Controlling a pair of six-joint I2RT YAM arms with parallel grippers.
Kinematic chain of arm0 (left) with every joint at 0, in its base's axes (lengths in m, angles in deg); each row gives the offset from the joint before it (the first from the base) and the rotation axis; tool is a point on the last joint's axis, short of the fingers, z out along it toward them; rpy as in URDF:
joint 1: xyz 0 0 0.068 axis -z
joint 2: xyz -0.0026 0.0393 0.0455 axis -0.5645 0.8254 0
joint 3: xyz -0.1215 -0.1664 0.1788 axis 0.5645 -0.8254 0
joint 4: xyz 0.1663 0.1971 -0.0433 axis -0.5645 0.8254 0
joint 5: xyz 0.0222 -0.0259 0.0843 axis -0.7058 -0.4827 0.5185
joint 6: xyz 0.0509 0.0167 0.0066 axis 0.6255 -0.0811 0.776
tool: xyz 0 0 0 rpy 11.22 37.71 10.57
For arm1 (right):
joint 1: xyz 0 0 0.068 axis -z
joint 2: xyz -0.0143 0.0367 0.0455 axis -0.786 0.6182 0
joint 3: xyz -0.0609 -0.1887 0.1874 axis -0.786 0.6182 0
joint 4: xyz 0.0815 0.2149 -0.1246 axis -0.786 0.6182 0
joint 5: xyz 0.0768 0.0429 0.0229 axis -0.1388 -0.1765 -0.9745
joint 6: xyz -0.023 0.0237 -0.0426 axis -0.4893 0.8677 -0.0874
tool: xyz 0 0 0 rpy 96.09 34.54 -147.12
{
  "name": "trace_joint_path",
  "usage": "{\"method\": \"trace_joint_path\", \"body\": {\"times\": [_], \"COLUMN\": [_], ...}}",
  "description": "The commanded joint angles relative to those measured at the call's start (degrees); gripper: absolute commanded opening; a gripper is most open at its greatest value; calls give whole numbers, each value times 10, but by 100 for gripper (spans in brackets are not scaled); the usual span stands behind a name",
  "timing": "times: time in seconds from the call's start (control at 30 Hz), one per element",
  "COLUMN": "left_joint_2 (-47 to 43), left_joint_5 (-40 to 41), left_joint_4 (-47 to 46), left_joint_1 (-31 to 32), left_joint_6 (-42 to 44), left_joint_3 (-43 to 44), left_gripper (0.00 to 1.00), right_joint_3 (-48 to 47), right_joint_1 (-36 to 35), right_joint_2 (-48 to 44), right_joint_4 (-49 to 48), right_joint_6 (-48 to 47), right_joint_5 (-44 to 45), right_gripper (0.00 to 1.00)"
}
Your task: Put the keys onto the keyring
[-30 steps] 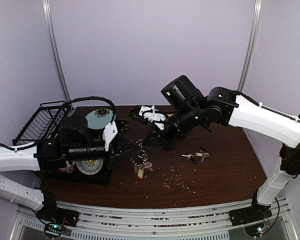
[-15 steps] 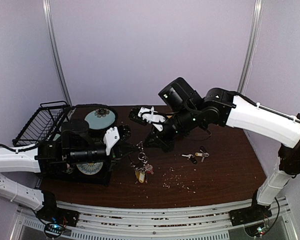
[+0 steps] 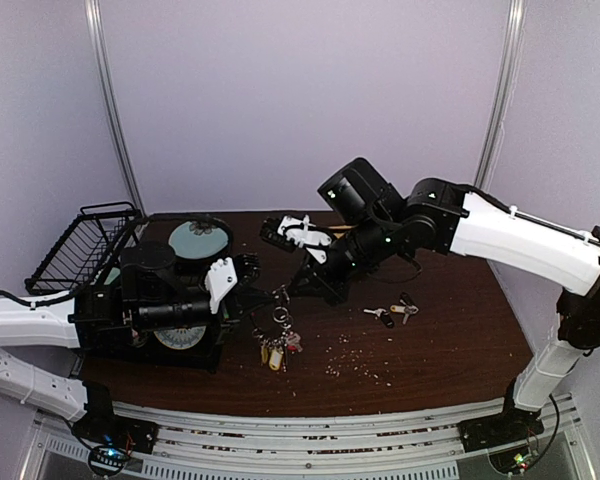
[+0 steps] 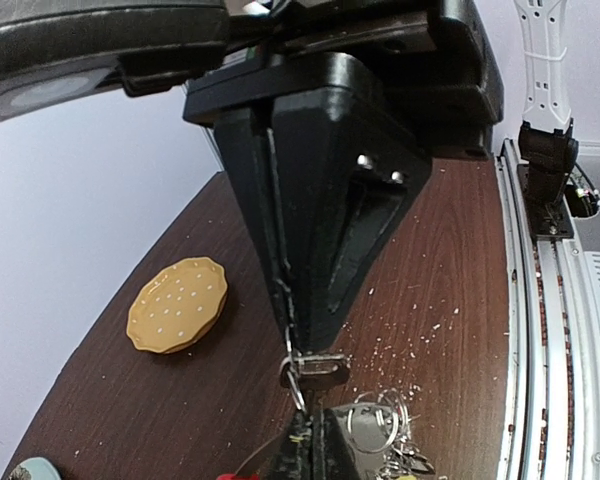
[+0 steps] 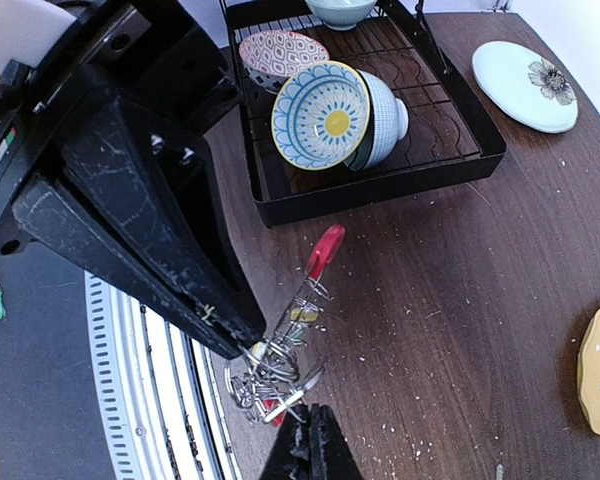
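Observation:
The keyring point(image 3: 278, 322) hangs between my two grippers above the table, its keys and coloured tags dangling below. My left gripper point(image 3: 264, 298) is shut on one of its rings point(image 4: 294, 388). In the left wrist view the left gripper point(image 4: 310, 445) sits at the bottom. My right gripper point(image 3: 300, 290) faces it, shut on a silver key point(image 4: 316, 372) linked to that ring. In the right wrist view the right gripper point(image 5: 308, 440) meets the bunch point(image 5: 275, 370), and the red section point(image 5: 325, 250) sticks up. Loose keys point(image 3: 390, 313) lie on the table to the right.
A black tray with patterned bowls point(image 5: 360, 110) sits under my left arm point(image 3: 170, 335), with a wire basket point(image 3: 80, 245) behind it. There are also a pale blue plate point(image 3: 200, 238), a yellow plate point(image 4: 177, 305), and scattered crumbs point(image 3: 355, 355).
My left gripper has barely moved. The dangling bunch has swung a little toward the near left. The right gripper has barely moved.

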Motion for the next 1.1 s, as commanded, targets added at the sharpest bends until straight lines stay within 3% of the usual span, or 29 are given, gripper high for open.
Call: {"method": "trace_joint_path", "body": {"times": [0.0, 0.53, 0.83, 1.07], "left_joint_2": [-20, -20, -40, -53], "left_joint_5": [-6, 12, 20, 0], "left_joint_4": [-44, -46, -51, -67], "left_joint_1": [7, 7, 7, 7], "left_joint_6": [11, 11, 12, 7], "left_joint_3": [-2, -2, -5, -13], "left_gripper": [0, 0, 0, 0], "right_joint_3": [12, 47, 256, 463], "right_joint_1": [19, 28, 64, 66], "right_joint_2": [1, -20, -86, -108], "right_joint_4": [16, 10, -68, -240], "right_joint_6": [11, 28, 210, 345], "right_joint_5": [31, 2, -30, -117], "right_gripper": [0, 0, 0, 0]}}
